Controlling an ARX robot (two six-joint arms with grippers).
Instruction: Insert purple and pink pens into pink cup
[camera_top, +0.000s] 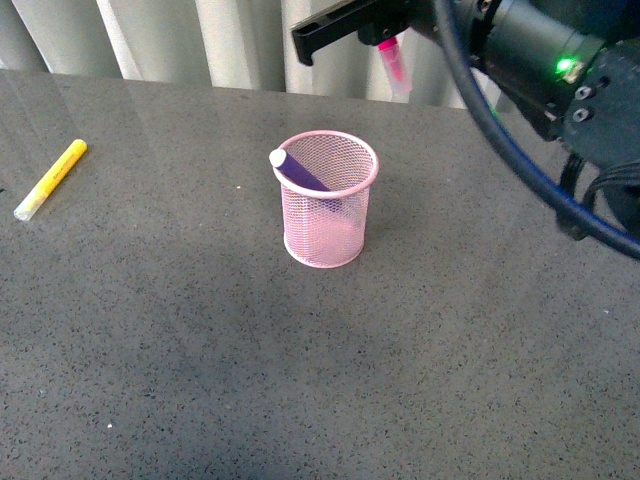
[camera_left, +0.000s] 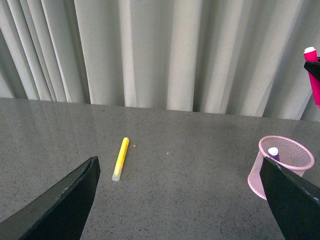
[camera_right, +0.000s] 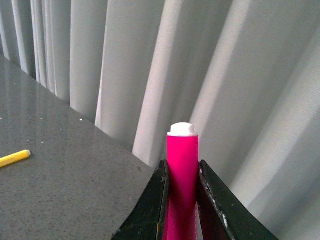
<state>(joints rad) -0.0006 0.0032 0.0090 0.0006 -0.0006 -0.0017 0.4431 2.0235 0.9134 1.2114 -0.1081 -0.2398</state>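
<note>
- Fingers on the left arm (camera_left: 60, 200) are spread wide, holding nothing, nearest me.
- Pink cup (camera_top: 330, 240) stands mid-surface (camera_top: 200, 380), with the purple pen (camera_top: 300, 173) already leaning inside.
- Yellow marker (camera_top: 50, 180) lies well apart, off left.
- Fingers on the right arm (camera_right: 150, 210) clamp the pink pen (camera_top: 395, 62) high beyond the cup. I'd say the second insertion is in hand. Next it needs bringing over the rim, lowering and letting go.

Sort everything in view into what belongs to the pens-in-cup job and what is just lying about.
Job:
pink cup
purple pen, leaning inside the cup
pink pen, clamped in the right gripper

Lying about:
yellow marker, flat on the table, apart from the cup
left gripper, open, holding nothing
</note>
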